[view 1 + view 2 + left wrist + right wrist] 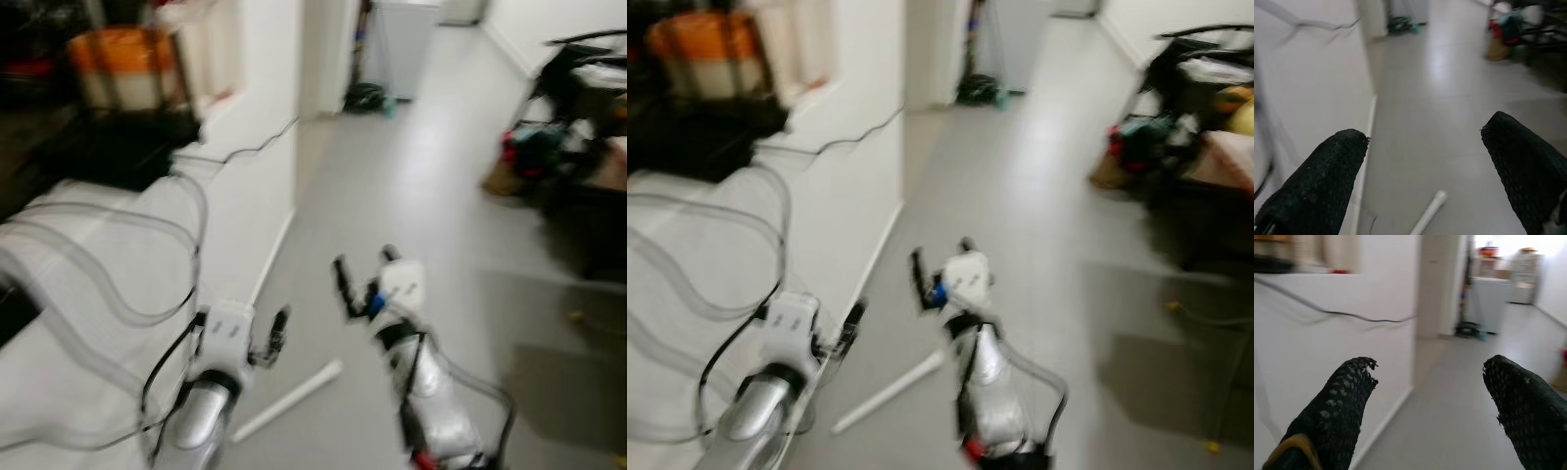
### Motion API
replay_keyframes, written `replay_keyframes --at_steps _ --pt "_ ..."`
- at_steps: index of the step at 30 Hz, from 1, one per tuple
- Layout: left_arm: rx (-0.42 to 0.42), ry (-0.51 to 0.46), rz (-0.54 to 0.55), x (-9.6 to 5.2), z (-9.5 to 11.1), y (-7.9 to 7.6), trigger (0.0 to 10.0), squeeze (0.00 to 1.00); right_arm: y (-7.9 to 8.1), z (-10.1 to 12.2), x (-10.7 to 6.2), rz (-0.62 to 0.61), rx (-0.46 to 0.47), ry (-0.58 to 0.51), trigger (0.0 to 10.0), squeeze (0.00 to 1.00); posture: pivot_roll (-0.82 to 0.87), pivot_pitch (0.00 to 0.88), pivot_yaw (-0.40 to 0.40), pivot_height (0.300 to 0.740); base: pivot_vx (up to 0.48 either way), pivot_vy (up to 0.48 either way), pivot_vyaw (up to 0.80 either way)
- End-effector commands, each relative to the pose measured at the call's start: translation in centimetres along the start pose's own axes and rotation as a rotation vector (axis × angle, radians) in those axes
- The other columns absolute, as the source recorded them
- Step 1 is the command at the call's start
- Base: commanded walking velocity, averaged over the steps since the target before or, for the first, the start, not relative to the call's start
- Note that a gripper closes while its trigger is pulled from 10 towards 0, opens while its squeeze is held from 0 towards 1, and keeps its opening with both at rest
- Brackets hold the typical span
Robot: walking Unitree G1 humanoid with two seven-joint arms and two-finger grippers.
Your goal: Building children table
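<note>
Currently both arms reach forward and down over a grey floor, and the head views are blurred. The right gripper is raised ahead of the robot, wrist bent up, its two black fingers spread wide apart with nothing between them; the right wrist view looks along them toward a white wall crossed by a thin dark cable. The left gripper sits lower and nearer the wall, its fingers likewise spread wide and empty. A white rod, apparently a table leg, lies flat on the floor below and between the two grippers, just beside the left gripper's tips and behind the right gripper. Its long axis runs diagonally, the far end pointing away from the robot and toward its right, the near end toward the wall's skirting. In the left wrist view the rod's rounded far end shows between the two fingers, untouched. Looped black cables hang to the left gripper's outer side. No labels or writing can be read on the rod or on either gripper. Dark cluttered furniture stands well away to the right gripper's outer side.
</note>
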State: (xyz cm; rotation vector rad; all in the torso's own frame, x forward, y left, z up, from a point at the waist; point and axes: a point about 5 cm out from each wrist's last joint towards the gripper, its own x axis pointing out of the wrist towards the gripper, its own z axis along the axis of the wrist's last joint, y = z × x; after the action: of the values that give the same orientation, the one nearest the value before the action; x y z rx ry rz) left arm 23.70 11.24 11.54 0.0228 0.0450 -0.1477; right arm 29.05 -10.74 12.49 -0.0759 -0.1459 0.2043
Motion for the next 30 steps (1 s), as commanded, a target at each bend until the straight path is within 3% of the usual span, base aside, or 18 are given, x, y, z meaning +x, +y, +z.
replay_keyframes --at_steps 1,17,22,30 --pt "-0.011 0.009 -0.013 -0.08 -0.22 -0.35 10.0 0.0 -0.43 -0.36 -0.24 -0.013 -0.013 0.019 10.0 0.0 0.12 0.001 -0.041 0.74 0.0 0.0 -0.8" --pt "-0.008 0.014 -0.015 -0.1 -0.27 -0.3 10.0 0.0 -0.24 -0.57 -0.28 -0.008 -0.024 0.032 10.0 0.0 0.11 0.0 -0.03 0.74 0.0 0.0 -0.62" --pt "-0.006 0.004 -0.024 -0.11 -0.16 -0.42 10.0 0.0 -0.12 -0.47 -0.29 -0.001 -0.025 0.024 10.0 0.0 0.11 0.0 -0.031 0.74 0.0 0.0 0.0" --pt "0.002 -0.005 -0.04 -0.2 -0.09 -0.65 10.0 0.0 -0.13 -0.53 -0.4 0.001 -0.027 0.025 10.0 0.0 0.11 0.0 -0.03 0.74 0.293 0.0 0.0"
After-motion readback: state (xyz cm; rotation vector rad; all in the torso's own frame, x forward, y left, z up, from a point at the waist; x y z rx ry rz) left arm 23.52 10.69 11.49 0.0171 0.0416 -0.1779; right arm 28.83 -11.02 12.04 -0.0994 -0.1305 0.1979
